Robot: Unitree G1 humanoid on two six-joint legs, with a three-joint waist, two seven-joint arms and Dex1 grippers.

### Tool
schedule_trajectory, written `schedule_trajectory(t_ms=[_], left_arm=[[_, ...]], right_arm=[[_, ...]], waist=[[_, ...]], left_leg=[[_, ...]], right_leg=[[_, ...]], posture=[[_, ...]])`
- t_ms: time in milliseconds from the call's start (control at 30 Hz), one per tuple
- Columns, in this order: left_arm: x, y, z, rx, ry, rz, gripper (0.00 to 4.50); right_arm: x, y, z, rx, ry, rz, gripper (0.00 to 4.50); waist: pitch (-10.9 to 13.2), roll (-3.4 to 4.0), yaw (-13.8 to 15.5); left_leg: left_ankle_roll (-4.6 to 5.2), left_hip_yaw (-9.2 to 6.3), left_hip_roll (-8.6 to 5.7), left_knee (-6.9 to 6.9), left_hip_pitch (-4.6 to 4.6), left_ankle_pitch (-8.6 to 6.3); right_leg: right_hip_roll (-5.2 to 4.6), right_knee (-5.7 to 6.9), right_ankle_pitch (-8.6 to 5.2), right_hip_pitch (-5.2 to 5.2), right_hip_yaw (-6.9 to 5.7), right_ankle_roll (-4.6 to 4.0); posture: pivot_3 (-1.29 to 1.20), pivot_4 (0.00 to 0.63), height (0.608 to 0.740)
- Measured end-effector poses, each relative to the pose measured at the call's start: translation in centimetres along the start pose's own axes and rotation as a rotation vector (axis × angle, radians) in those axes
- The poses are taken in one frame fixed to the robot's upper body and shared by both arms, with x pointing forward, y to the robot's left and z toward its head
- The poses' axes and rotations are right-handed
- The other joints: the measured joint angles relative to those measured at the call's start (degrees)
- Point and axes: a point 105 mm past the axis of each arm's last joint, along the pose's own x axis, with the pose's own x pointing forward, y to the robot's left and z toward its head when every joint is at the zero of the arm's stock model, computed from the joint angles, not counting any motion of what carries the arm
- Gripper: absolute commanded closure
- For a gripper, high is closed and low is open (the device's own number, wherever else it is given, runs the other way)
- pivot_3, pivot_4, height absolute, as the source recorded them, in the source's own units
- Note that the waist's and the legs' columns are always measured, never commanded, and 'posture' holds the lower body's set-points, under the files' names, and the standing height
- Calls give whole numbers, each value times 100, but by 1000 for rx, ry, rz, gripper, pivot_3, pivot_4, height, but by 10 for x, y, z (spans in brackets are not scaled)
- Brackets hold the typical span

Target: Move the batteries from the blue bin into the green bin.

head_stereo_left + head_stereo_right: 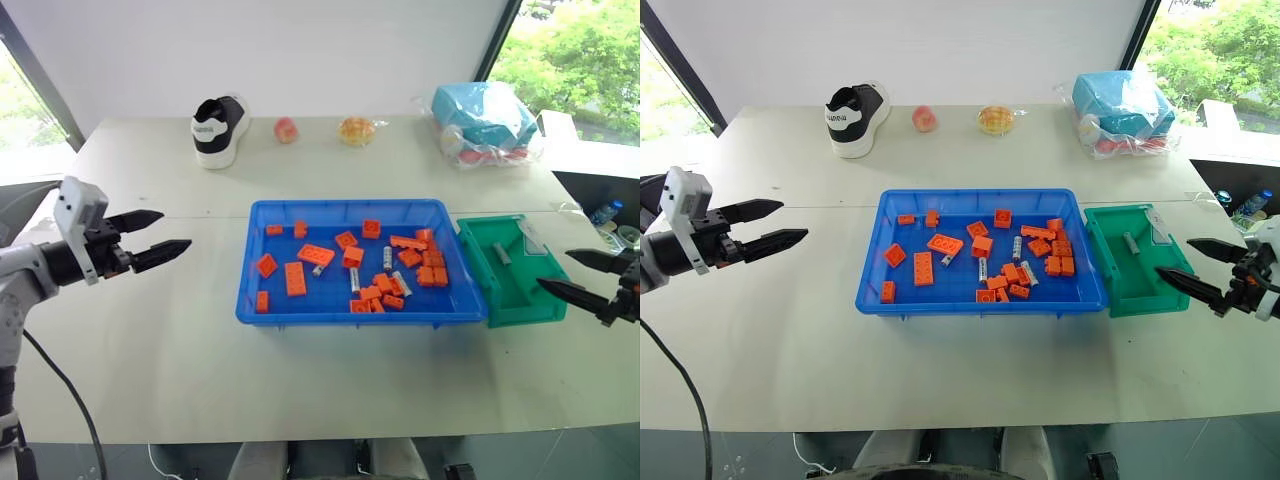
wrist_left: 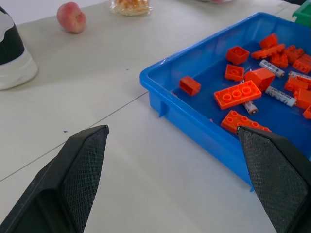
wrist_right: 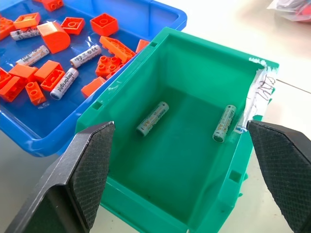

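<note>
The right gripper (image 1: 592, 278) hangs with its two black fingers spread wide and nothing between them, just off the outer long side of the green bin (image 1: 480, 250) and pointing in over its rim. Through the right wrist view, two batteries (image 3: 152, 118) lie on the green floor ahead of the fingers, apart from each other, one near the middle and one by the right-hand wall. The green bin sits against the right end of the blue bin (image 1: 262, 218).

The left gripper (image 1: 152, 235) is likewise wide open and empty, hovering over bare table (image 1: 150, 350) well left of the blue bin, fingers aimed toward it. Inside the blue bin several more batteries lie flat among scattered orange bricks (image 1: 295, 278), mostly in the middle and right half, so they are closer to the right gripper than the left, though neither touches them.

At the table's far edge stand a shoe (image 1: 218, 128), a peach (image 1: 287, 129), a wrapped bun (image 1: 355, 130) and a bag (image 1: 485, 122)
</note>
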Motion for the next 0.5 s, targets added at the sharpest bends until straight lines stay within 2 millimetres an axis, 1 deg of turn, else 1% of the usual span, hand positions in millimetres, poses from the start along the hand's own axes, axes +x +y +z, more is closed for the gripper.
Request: schedule_trajectory(t_ms=[167,500], left_arm=[[-1,1,-4,10,17,9,84],[-1,1,-5,9,18,10,84]], right_arm=[[0,0,1,-3,0,-1,30],[5,0,2,-10,-2,-3,30]], waist=[[0,0,-2],[0,0,0]], left_leg=[[0,0,0,0,0,0],[0,1,0,0,0,0]], right_leg=[[0,0,0,0,0,0],[0,0,0,0,0,0]], posture=[[0,150,727],[0,150,727]])
